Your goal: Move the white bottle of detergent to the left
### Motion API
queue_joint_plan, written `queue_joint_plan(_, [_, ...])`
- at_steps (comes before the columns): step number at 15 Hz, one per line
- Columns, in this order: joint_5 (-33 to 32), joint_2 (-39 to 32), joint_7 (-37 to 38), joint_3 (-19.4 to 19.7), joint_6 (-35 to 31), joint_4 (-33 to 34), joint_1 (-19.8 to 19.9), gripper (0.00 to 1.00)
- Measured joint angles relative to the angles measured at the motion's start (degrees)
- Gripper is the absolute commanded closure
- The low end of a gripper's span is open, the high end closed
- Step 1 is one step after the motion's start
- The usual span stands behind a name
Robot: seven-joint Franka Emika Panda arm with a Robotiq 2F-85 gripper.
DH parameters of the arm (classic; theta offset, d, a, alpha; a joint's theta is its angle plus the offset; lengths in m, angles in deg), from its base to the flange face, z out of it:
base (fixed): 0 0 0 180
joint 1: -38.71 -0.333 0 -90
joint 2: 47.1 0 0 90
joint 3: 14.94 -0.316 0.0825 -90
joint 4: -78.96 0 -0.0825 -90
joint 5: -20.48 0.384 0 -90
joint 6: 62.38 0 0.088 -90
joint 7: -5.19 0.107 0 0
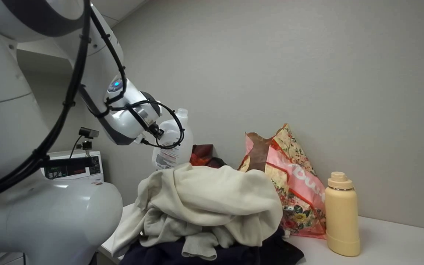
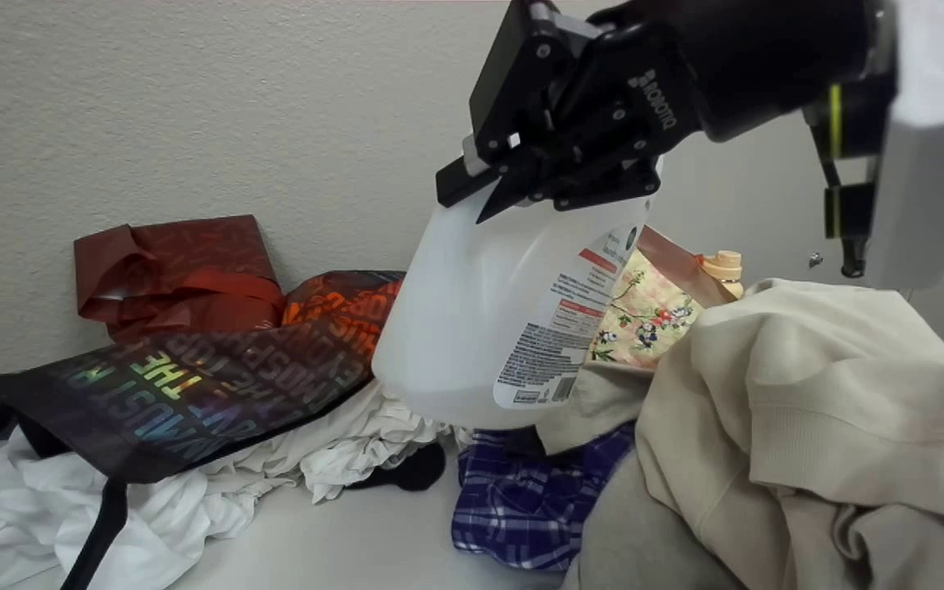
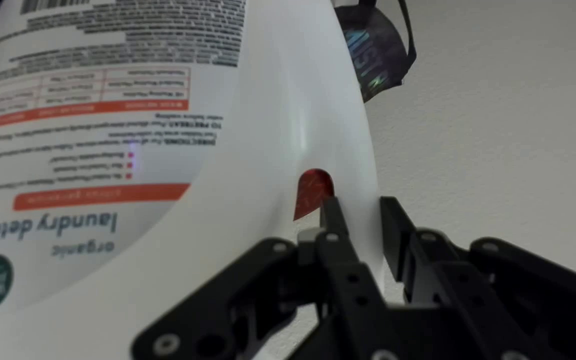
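Observation:
The white bottle of detergent (image 2: pixel 456 311) is a translucent jug with a printed label and a little liquid at its base. It hangs tilted, and its base appears raised above the cloths. In an exterior view it shows behind the beige cloth pile (image 1: pixel 184 152), with its narrow neck up. My gripper (image 2: pixel 472 192) is at the bottle's handle, and the neck is mostly hidden behind it there. In the wrist view the bottle (image 3: pixel 278 100) fills the left side. The gripper's fingers (image 3: pixel 358 205) stand on both sides of the handle, closed on it.
A pale-yellow bottle (image 1: pixel 342 217) stands beside a floral bag (image 1: pixel 296 184). A dark lettered bag (image 2: pixel 193 393) lies on white cloth (image 2: pixel 152 524), near a dark red bag (image 2: pixel 185 270). A blue plaid cloth (image 2: pixel 517 508) lies below the bottle. A beige sweatshirt (image 2: pixel 841 393) is piled beside it.

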State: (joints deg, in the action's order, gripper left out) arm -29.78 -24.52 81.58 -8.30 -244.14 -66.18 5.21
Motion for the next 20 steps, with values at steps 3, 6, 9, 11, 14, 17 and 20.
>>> queue_joint_plan(3, [-0.3,-1.1,0.6,-1.0,-2.8,-0.6,1.3,0.94])
queue_joint_plan(6, [-0.4,-3.3,0.6,-3.0,-6.2,-0.5,5.0,0.94])
queue_joint_plan(9, [-0.3,-6.0,0.6,-6.1,-9.5,-0.1,9.8,0.94])
queue_joint_plan(11, [7.8,-8.2,-6.3,-8.0,-11.2,-0.1,11.4,0.94])
queue_joint_plan(14, [14.1,-12.1,-12.7,-10.8,-14.5,0.6,13.7,0.94])
queue_joint_plan(17, [15.3,-16.2,-14.7,-12.6,-16.5,1.9,15.3,0.94])
queue_joint_plan(20, [15.4,-18.7,-14.7,-12.7,-16.2,4.7,13.8,0.94])
